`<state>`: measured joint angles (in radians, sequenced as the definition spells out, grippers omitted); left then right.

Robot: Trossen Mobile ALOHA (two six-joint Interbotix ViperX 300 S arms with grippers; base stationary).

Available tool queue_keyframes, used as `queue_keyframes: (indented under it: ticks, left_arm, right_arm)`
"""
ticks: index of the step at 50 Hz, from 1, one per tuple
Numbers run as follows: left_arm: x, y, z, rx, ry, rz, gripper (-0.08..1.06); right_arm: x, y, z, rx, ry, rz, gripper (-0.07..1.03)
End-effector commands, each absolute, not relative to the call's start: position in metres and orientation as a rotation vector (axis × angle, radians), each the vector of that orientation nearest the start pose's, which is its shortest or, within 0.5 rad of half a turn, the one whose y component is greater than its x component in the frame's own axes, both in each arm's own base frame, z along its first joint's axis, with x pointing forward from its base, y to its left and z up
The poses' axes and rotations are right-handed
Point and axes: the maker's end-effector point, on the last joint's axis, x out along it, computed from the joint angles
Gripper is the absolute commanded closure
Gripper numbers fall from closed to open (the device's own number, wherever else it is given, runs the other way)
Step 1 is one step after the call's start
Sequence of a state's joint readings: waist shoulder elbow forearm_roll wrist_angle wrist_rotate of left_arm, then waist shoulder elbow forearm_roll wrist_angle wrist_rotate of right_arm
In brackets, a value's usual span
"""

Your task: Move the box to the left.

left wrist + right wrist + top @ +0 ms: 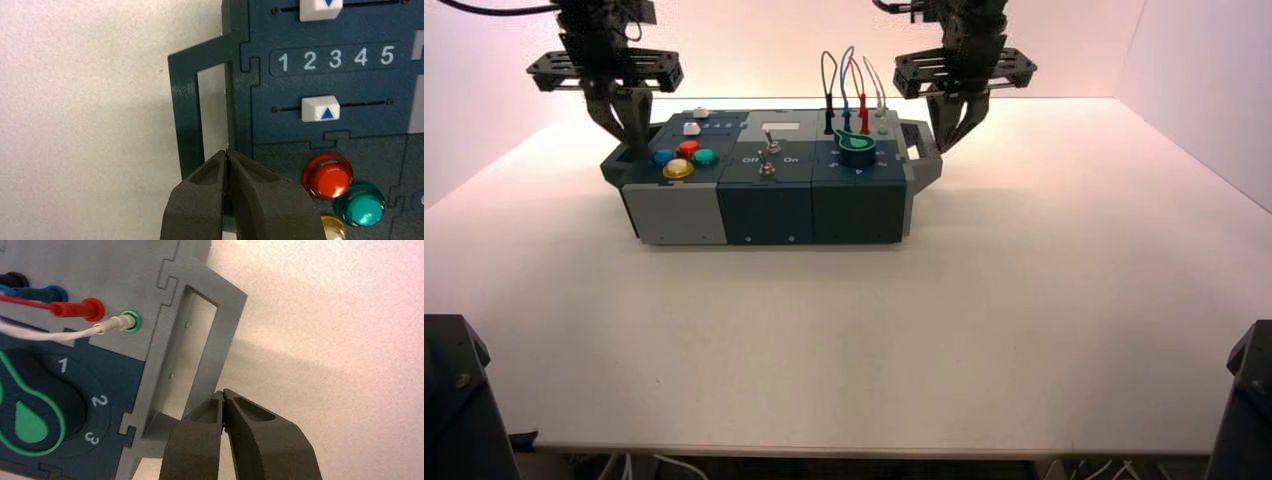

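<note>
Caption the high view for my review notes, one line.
Left gripper at the teal left end handle, right gripper by the grey right one of the button-and-wire box.

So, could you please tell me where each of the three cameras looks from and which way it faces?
High view: above and behind the arms, looking down at the box; both arms and grippers show, the left gripper at the box's left end, the right gripper at its right end.
Left wrist view: on the left arm, facing down at the box's left handle, sliders and buttons; its own gripper shows.
Right wrist view: on the right arm, facing down at the right handle, plugs and green-marked knob; its own gripper shows.
Both wrist views show the tabletop and part of the box.
</note>
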<state>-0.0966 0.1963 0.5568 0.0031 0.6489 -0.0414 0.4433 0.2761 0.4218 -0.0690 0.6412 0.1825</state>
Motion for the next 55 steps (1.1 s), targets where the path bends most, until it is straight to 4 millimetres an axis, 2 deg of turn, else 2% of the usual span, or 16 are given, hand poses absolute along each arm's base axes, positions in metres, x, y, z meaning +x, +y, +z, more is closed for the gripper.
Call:
queue_keyframes:
  ticks: [1, 17, 25, 31, 34, 47, 55]
  left_arm:
    - [0.378, -0.033, 0.039, 0.040, 1.352, -0.051, 1.00]
    - [0.383, -0.025, 0.028, 0.064, 1.351, -0.042, 1.00]
    - [0.387, -0.002, 0.028, 0.049, 1.338, -0.009, 1.00]
    - [0.388, 0.003, 0.029, 0.044, 1.337, 0.000, 1.00]
    - [0.391, 0.011, 0.030, 0.051, 1.333, 0.000, 1.00]
    - [0.392, 0.032, 0.032, 0.041, 1.340, 0.025, 1.00]
    - [0.390, 0.057, 0.033, 0.029, 1.343, 0.056, 1.00]
  right_arm:
    - [0.382, 0.179, 0.047, -0.204, 1.277, 0.272, 0.98]
    - [0.385, 0.182, 0.046, -0.188, 1.278, 0.274, 0.98]
    - [0.383, 0.193, 0.046, -0.188, 1.276, 0.292, 0.98]
    - [0.383, 0.199, 0.045, -0.188, 1.277, 0.302, 0.98]
    - [0.378, 0.214, 0.045, -0.198, 1.278, 0.329, 0.98]
    - [0.374, 0.232, 0.044, -0.209, 1.276, 0.362, 0.98]
    - [0.372, 0.245, 0.043, -0.217, 1.271, 0.385, 0.98]
